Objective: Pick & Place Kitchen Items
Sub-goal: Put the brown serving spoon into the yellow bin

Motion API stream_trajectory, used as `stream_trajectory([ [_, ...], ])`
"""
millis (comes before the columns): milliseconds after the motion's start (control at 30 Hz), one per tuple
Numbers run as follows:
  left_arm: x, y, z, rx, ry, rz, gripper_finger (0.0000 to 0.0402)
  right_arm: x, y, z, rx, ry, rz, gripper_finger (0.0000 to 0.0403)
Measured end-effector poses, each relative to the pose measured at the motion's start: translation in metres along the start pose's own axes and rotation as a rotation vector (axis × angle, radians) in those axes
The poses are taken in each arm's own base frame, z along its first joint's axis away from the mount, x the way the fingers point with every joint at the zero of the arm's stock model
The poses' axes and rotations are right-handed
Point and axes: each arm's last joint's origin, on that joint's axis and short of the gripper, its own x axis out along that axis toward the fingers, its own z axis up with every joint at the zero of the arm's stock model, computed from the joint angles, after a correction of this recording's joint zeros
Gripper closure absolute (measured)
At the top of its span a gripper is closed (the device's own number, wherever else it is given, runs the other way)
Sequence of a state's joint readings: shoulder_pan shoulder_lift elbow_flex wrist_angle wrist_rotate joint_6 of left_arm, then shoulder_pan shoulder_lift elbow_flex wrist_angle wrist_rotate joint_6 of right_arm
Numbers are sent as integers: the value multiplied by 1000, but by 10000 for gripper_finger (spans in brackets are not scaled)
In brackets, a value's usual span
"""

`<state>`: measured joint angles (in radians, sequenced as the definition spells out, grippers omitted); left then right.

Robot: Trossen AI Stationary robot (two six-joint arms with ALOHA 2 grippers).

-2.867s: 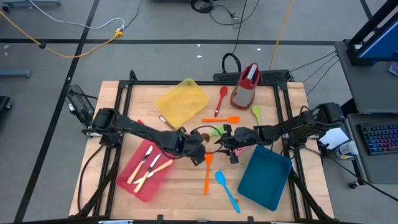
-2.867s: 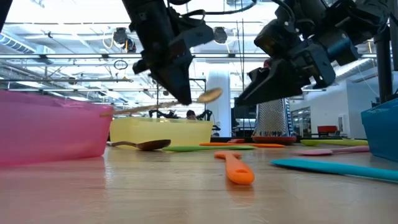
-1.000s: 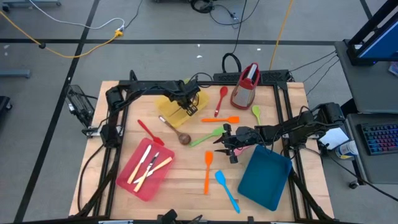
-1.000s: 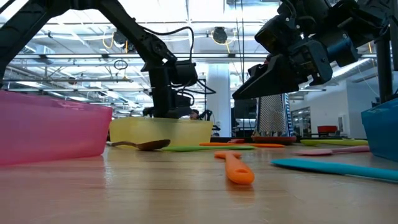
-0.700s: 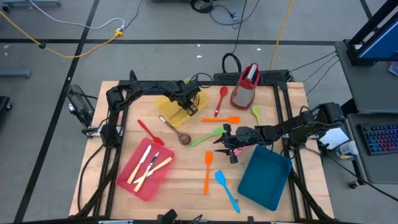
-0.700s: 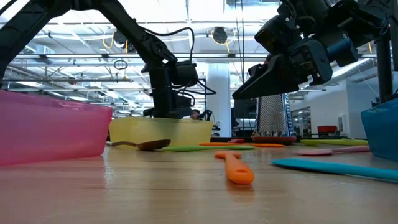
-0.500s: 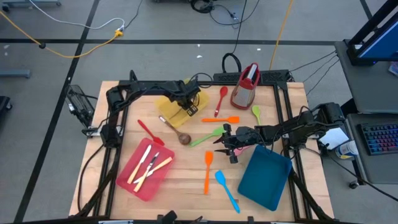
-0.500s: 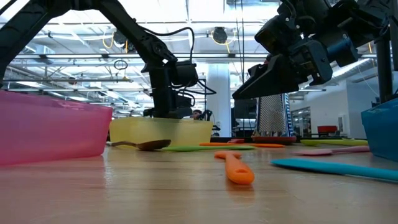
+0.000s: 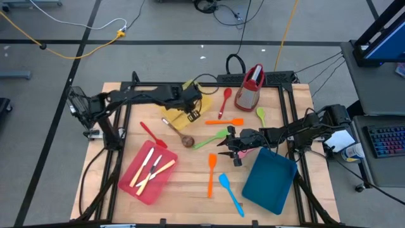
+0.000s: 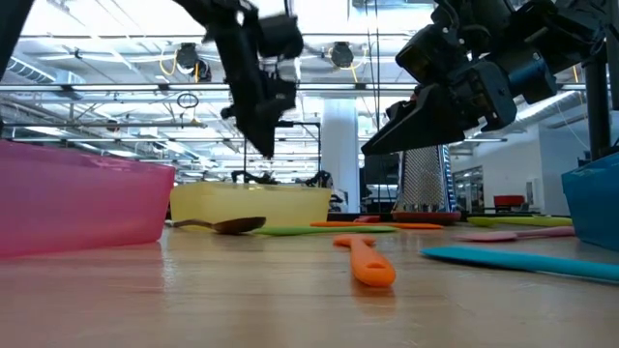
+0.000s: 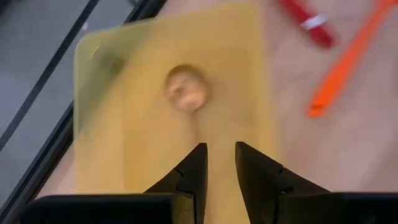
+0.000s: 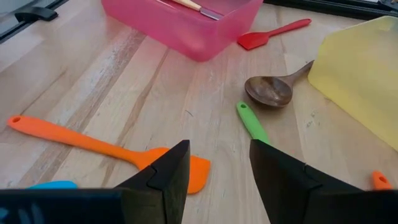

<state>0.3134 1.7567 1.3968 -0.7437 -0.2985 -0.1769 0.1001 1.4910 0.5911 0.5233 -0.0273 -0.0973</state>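
Note:
My left gripper (image 11: 219, 162) hangs open above the yellow tray (image 11: 137, 124), fingers pointing down, nothing between them. A pale wooden spoon (image 11: 186, 90) lies in that tray. In the high view the left gripper (image 9: 191, 104) is over the tray (image 9: 176, 119) at the table's far middle. My right gripper (image 12: 214, 168) hovers open and empty over the table's middle (image 9: 231, 147), beside a green spatula (image 12: 252, 124) and an orange spatula (image 12: 93, 144). A dark wooden spoon (image 9: 181, 135) and a red spatula (image 9: 150, 133) lie flat on the table.
A pink tray (image 9: 149, 170) with pale cutlery sits near left, a blue tray (image 9: 269, 180) near right. A metal grater (image 9: 250, 85) stands at the far edge. An orange spatula (image 9: 233, 121), red spoon (image 9: 224, 101), green spoon (image 9: 260, 115) and blue spatula (image 9: 231, 194) lie around.
My left gripper has risen out of the yellow tray and now hangs well above its rim, and the arm has drawn back toward the table's left edge. My right gripper has kept still.

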Motion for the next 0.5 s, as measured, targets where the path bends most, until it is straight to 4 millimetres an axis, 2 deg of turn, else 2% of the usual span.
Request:
stream_trajectory([
  [167, -34, -32, -8, 97, -61, -68, 314, 0, 0, 0, 11, 0, 0, 244],
  [500, -65, -109, -41, 361, -77, -223, 314, 0, 0, 0, 11, -3, -1, 247],
])
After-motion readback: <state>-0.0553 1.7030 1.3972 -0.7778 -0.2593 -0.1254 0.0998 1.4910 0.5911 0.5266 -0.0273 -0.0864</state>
